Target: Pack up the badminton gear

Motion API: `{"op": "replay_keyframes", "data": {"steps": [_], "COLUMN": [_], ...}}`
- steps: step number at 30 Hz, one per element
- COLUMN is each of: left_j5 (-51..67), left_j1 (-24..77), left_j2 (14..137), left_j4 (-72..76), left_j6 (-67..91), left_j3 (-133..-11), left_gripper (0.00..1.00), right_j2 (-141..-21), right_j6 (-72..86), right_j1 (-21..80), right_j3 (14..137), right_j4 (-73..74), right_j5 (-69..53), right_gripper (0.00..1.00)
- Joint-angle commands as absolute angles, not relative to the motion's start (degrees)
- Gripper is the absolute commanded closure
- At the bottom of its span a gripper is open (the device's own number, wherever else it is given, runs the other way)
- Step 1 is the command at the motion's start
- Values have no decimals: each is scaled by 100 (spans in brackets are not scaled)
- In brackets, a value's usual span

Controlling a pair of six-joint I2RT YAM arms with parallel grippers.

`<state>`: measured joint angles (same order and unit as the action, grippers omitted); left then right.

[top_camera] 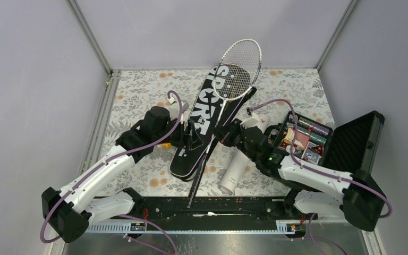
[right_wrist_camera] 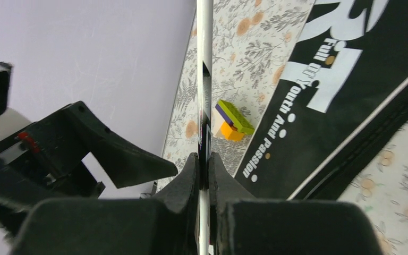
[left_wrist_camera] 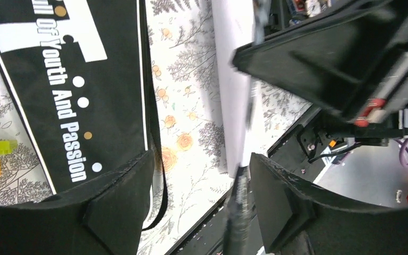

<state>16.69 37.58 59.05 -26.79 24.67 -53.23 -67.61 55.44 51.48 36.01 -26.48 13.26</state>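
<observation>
Right tool (right_wrist_camera: 204,162) pinches the racket (right_wrist_camera: 204,53) over the bag (top_camera: 195,135) — left tool (left_wrist_camera: 202,164) gapes wide

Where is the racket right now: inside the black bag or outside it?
Outside. The racket head lies over the bag lettering, and the right claw pinches its shaft.

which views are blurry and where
left wrist: the racket handle is smeared though the bag lettering is crisp; right wrist: the near fingers are slightly soft, the clamped racket and bag print sharp; top external: even light, faint shadows, sharp throughout
</observation>
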Motion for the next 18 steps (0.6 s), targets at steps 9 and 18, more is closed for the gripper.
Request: {"op": "replay_keyframes", "data": {"steps": [9, 18], "left_j5": [1041, 45], "left_j1": [3930, 4401], "left_j2": [6814, 7827], "left_j4": [-2495, -1800], "left_j6": [1945, 1769], "left_j3": [-5173, -5181], "left_gripper": [30, 31], "right_j2": [-4918, -4196], "right_j6": [5127, 5510], "right_j1": [5054, 5054], "right_j3": [3138, 2414], "right_j4": [-1004, -1002], "right_j5": [2150, 1898], "right_gripper": [100, 100]}}
